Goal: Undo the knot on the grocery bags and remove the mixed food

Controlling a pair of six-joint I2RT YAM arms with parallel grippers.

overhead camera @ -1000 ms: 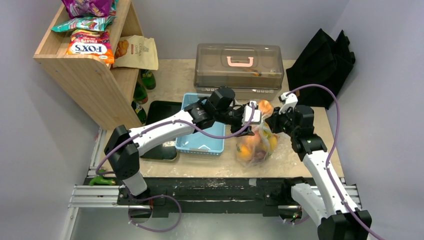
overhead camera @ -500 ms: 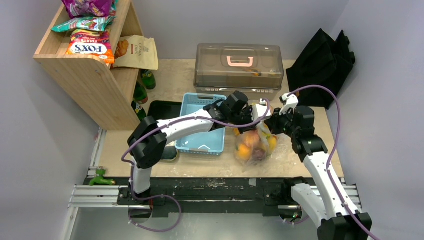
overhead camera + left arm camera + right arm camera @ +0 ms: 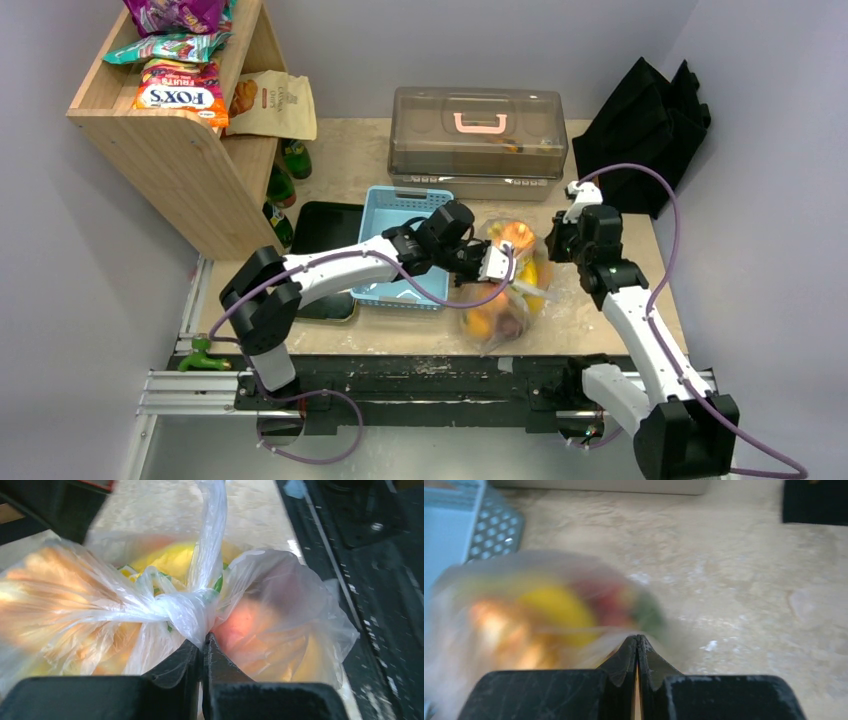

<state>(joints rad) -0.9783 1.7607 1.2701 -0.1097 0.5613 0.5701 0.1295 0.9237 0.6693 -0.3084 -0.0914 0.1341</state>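
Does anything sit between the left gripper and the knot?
Nothing visible does. The left gripper is shut directly on the near side of the knot, its tips touching the bunched film.

The left arm is stretched rightward from its base and bent sharply at the elbow; the wrist is carried low, and the left gripper is pointed to the right; its fingers are pressed together, and the knot is pinched at their tips; the right arm is raised from its base and leaned inward; the right gripper is pointed to the left, near the left one but apart from it; its fingers are closed flat against each other.
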